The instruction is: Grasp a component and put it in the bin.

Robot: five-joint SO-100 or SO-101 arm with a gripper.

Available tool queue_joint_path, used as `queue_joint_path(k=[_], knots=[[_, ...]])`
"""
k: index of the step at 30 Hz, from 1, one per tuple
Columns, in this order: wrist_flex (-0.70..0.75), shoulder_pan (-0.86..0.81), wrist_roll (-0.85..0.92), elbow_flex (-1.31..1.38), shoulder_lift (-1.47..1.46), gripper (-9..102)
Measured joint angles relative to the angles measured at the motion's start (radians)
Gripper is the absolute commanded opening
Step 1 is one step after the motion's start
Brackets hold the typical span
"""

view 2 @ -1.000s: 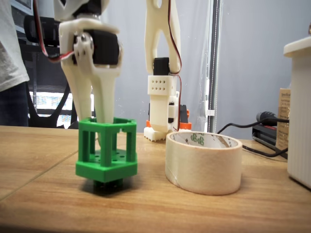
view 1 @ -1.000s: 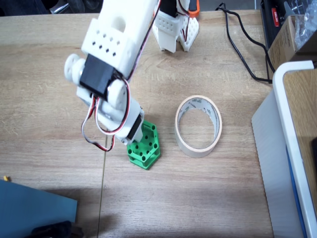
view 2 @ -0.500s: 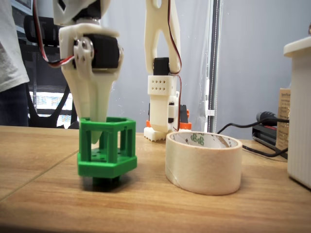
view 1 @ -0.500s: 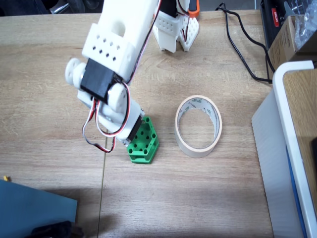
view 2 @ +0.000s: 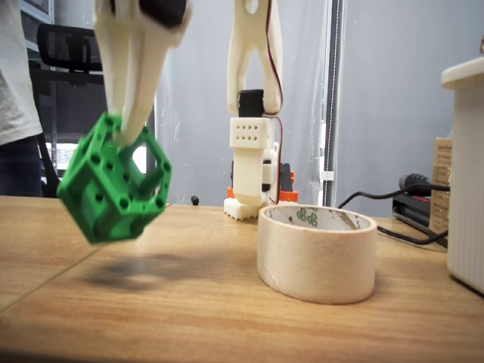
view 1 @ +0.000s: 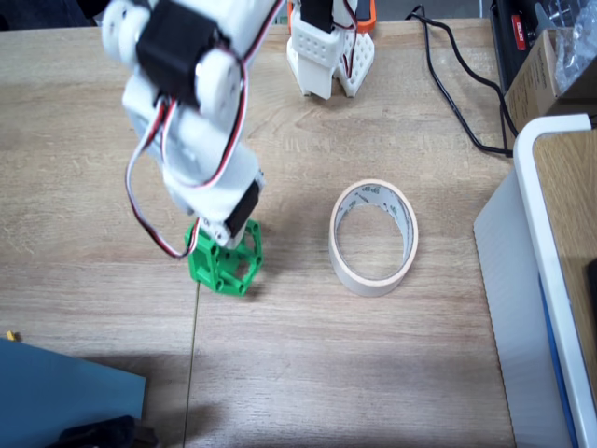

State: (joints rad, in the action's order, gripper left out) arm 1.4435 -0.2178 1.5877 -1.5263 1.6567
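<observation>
The green hexagonal component [view 1: 227,261] [view 2: 115,180] hangs tilted in the air above the wooden table, its shadow on the wood below. My white gripper [view 1: 220,233] [view 2: 130,130] is shut on its upper frame edge, coming down from above. The bin, a cream masking tape roll [view 1: 374,237] [view 2: 317,252], lies flat on the table to the right of the component in both fixed views, its centre open and holding nothing. A clear gap separates component and roll.
The arm's white base [view 1: 329,51] [view 2: 253,155] stands at the back of the table. A black cable [view 1: 454,93] runs at the upper right. A large white-edged box [view 1: 550,261] lines the right side. A blue sheet [view 1: 65,397] lies at the lower left corner.
The gripper closed on the green component and lifted it off the table; the part now hangs tilted and has shifted left, away from the tape roll. The roll has not moved.
</observation>
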Motion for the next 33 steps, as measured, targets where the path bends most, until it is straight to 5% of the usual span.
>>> queue_joint_path(k=[20,33], knots=[[0.008,0.351,-0.008,0.0,0.21,0],[0.008,0.529,-0.296,-0.008,0.215,0]])
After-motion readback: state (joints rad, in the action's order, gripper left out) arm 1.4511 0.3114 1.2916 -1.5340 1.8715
